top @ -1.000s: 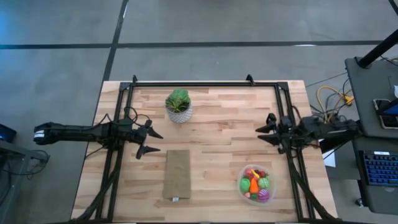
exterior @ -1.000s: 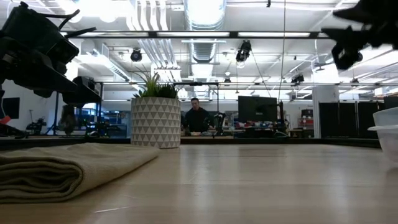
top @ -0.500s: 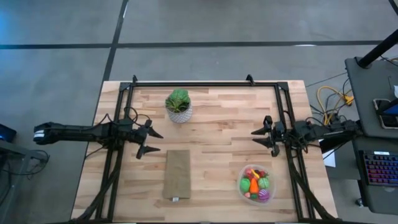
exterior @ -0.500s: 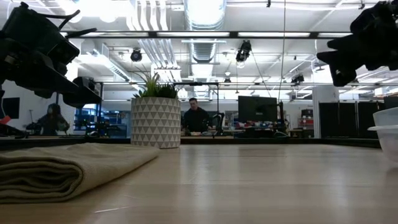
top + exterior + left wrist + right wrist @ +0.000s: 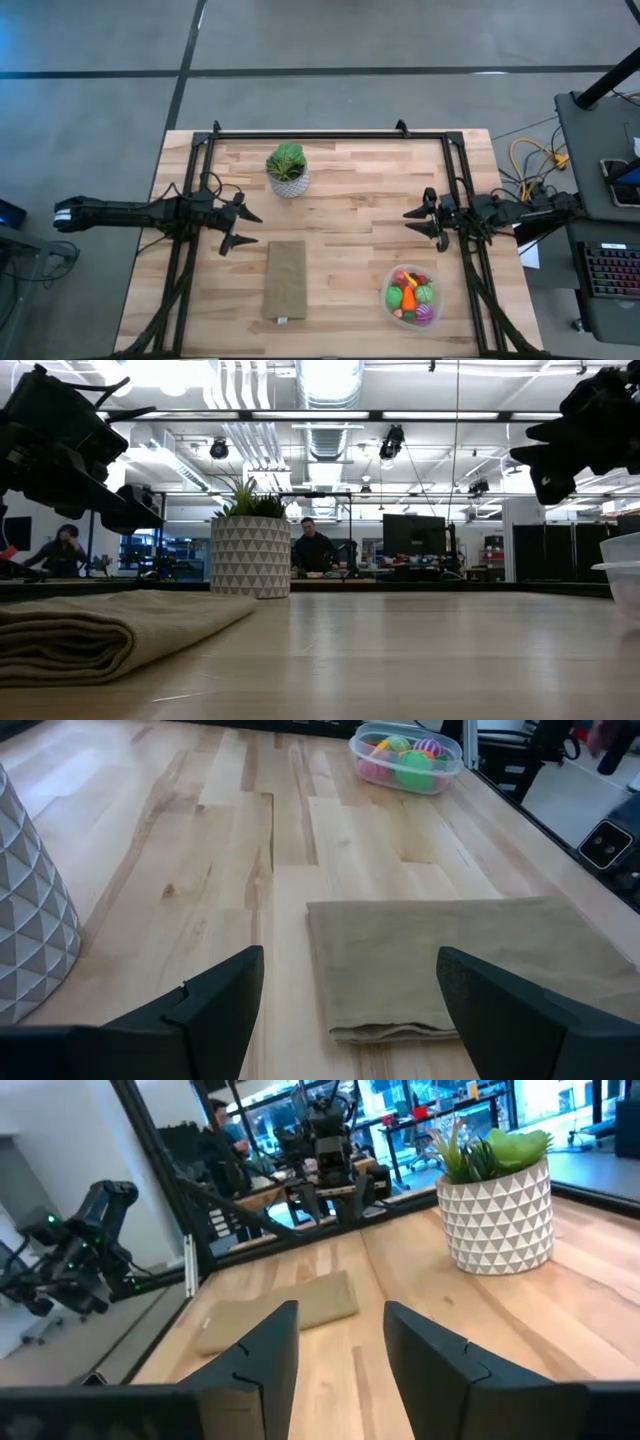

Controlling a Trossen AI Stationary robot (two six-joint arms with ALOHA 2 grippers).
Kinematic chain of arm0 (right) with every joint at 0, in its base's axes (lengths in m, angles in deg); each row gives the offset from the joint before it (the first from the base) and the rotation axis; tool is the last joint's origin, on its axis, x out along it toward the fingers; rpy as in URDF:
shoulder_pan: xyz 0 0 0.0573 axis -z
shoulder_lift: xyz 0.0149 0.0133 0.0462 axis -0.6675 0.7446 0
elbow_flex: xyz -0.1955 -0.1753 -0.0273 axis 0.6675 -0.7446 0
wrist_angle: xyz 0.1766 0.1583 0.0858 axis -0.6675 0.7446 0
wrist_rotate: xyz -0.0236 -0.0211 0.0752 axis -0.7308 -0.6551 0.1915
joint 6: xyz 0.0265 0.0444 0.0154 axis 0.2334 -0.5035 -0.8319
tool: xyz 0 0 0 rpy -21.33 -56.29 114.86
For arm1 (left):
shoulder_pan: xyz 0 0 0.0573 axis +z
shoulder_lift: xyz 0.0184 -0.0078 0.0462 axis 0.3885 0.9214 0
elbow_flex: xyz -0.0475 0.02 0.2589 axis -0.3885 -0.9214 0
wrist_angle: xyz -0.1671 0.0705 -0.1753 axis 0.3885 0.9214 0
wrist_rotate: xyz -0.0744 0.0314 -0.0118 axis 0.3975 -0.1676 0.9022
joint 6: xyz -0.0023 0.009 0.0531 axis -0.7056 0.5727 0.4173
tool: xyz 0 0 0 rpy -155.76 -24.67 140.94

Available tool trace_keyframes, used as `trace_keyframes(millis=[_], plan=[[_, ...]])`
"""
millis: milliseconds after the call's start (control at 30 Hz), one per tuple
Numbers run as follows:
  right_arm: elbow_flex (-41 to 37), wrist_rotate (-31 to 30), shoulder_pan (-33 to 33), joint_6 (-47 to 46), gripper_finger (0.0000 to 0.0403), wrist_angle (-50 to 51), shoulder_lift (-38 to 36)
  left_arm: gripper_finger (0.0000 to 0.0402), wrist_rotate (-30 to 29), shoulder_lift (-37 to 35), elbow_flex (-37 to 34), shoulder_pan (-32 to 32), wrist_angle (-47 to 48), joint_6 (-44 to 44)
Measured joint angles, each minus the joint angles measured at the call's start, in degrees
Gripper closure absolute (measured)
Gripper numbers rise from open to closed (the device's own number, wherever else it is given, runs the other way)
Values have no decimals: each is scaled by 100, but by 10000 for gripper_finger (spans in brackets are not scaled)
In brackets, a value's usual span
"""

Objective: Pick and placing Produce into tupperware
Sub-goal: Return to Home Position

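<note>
The tupperware [image 5: 410, 296] is a clear round container standing near the table's near right corner. The produce [image 5: 408, 294] lies inside it: red, green, orange and magenta pieces, also seen in the left wrist view [image 5: 404, 754]. My right gripper [image 5: 408, 222] hovers open above the table, just beyond the tupperware's far side, pointing toward the table's left. My left gripper [image 5: 252, 230] hovers open over the left half of the table, pointing right, far from the tupperware. Neither gripper holds anything.
A leafy plant in a white patterned pot [image 5: 287, 169] stands near the far edge, left of centre. A folded tan cloth [image 5: 285, 280] lies near the near edge, between my left gripper and the tupperware. Black frame rails [image 5: 184, 250] run along the table's sides. People sit beyond the table [image 5: 312, 548].
My right gripper has moved a little toward the table's left and down, then held still. The produce and the tupperware have stayed in place.
</note>
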Motion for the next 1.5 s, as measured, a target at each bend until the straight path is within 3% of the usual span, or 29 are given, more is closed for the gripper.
trace_keyframes(millis=[1500], plan=[[2,0,0,-150,268,6,-4,118,4,-4,-1,0,1,2]])
